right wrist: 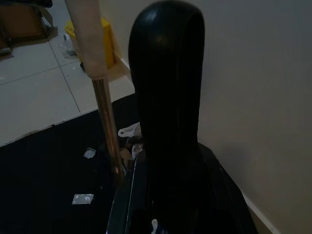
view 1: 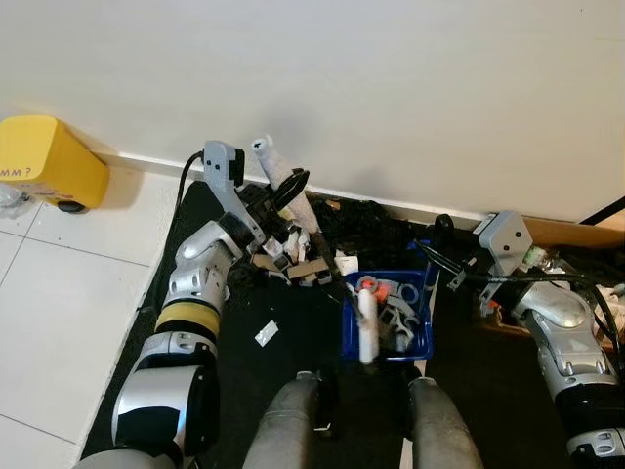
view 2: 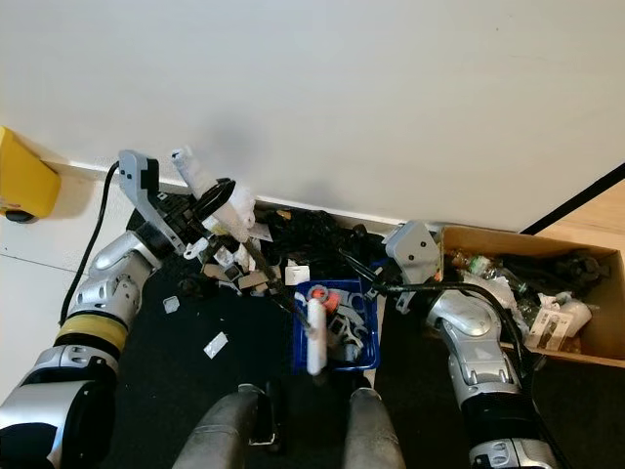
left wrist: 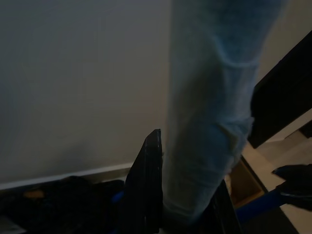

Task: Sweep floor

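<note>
dustpan centre on mat; box right; litter left

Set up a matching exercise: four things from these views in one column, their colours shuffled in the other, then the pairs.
Things:
1. dustpan
2. mat
3. box by the wall
4. floor tiles

Colours:
A. white
B. yellow
C. blue
D. black

Pairs: 1-C, 2-D, 3-B, 4-A
</note>
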Robot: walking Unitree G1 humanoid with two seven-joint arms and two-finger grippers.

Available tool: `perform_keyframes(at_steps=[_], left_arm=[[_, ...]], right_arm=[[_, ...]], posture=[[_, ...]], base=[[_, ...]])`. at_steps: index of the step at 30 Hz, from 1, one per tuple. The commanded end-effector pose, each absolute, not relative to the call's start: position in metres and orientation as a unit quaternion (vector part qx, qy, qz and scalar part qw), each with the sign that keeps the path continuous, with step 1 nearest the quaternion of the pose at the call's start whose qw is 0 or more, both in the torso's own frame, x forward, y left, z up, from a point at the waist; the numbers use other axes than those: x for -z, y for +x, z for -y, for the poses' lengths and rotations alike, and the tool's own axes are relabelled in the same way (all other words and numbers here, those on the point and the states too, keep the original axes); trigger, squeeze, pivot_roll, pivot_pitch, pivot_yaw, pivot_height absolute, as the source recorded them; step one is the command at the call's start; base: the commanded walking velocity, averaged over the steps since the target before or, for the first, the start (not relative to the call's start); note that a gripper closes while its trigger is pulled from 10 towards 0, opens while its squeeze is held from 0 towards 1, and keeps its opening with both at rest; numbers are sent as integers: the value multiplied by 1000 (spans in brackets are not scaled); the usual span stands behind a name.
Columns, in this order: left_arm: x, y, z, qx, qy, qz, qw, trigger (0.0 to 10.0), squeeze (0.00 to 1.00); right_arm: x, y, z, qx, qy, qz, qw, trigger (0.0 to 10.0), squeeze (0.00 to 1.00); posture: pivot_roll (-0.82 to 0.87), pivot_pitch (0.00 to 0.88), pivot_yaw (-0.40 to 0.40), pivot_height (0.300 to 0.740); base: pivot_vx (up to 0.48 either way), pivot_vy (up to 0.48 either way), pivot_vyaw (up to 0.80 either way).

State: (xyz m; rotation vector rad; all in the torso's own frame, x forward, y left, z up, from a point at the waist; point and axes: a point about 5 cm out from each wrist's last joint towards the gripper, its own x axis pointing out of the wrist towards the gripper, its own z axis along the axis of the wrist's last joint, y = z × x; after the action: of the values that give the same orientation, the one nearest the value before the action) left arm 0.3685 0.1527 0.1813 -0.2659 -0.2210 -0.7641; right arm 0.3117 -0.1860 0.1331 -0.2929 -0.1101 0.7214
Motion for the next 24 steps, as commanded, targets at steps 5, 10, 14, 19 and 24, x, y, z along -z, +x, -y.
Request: perform_keyframes(at_steps=[5, 10, 14, 19, 24], left_arm=[[-198, 364, -162, 380, -130, 139, 905, 10000, 0], [-215, 350, -180, 395, -98, 139, 903, 10000, 0], [-224, 325, -189, 412, -74, 116, 901, 10000, 0], [-219, 304, -201, 353, -23, 39, 934, 10000, 0], [-228, 304, -220, 267, -35, 40, 962, 10000, 0]], right_arm=[[-96, 299, 175, -382, -91, -21, 919, 10000, 0], [-94, 296, 179, -372, -86, -19, 924, 10000, 0], [-91, 294, 181, -359, -79, -17, 930, 10000, 0], [-89, 293, 182, -335, -53, -9, 941, 10000, 0], [-92, 290, 183, -304, -15, 13, 952, 10000, 0]], posture=[[106, 406, 125, 740], [130, 389, 144, 740], [153, 369, 156, 740], [195, 325, 168, 740], [206, 290, 179, 740]], base=[[0, 0, 0], [0, 0, 0], [0, 0, 0], [0, 0, 0], [0, 0, 0]])
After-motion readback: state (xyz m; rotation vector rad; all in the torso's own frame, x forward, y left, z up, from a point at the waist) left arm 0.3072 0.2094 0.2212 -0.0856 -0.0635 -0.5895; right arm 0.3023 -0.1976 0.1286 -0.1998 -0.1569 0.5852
